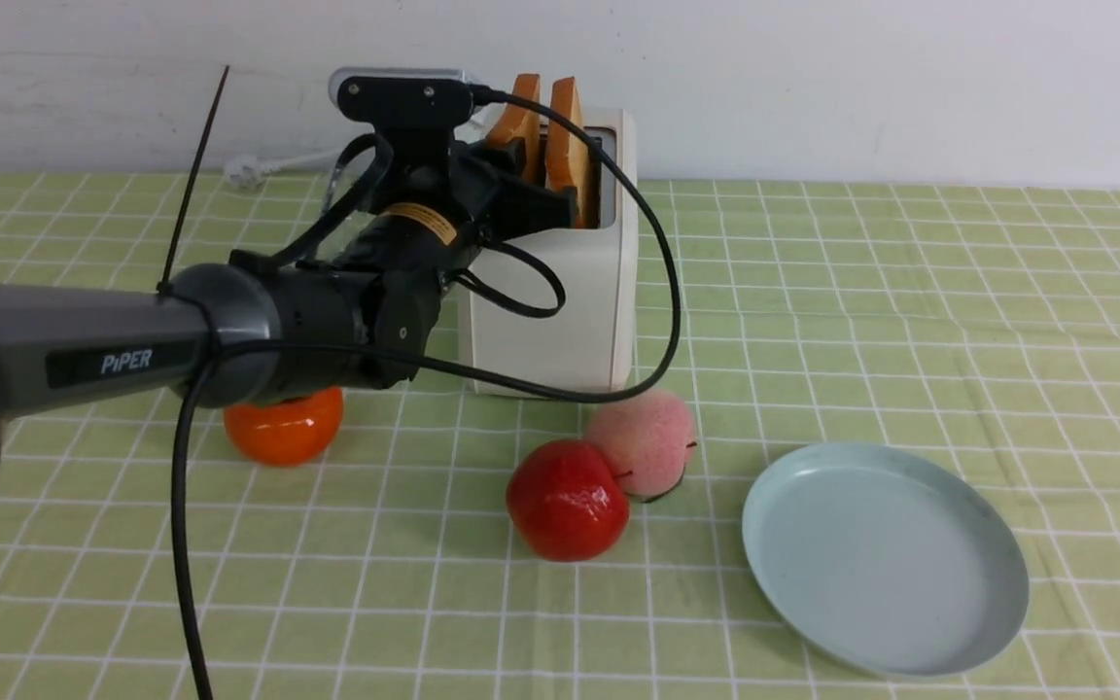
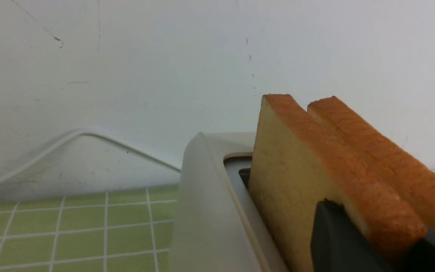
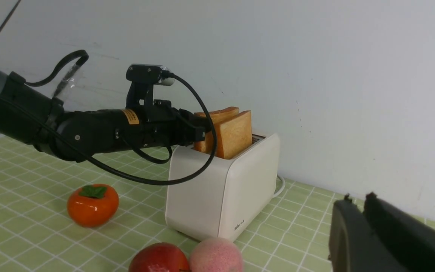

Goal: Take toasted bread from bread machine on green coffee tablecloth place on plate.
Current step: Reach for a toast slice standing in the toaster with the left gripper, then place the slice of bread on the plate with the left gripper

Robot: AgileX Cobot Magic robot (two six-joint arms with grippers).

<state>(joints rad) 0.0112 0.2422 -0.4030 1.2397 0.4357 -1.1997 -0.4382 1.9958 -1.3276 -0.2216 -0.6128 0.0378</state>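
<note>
The cream-white bread machine stands at the back of the green coffee tablecloth. Two slices of toasted bread stick up from its slots, a left slice and a right slice. My left gripper reaches over the toaster's top. In the left wrist view its dark fingers press on both sides of the nearer slice. The pale blue-green plate lies empty at the front right. My right gripper hovers off to the right of the toaster, shut with nothing in it.
An orange persimmon sits under my left arm. A red apple and a pink peach lie between the toaster and the plate. The white power cord runs along the wall behind.
</note>
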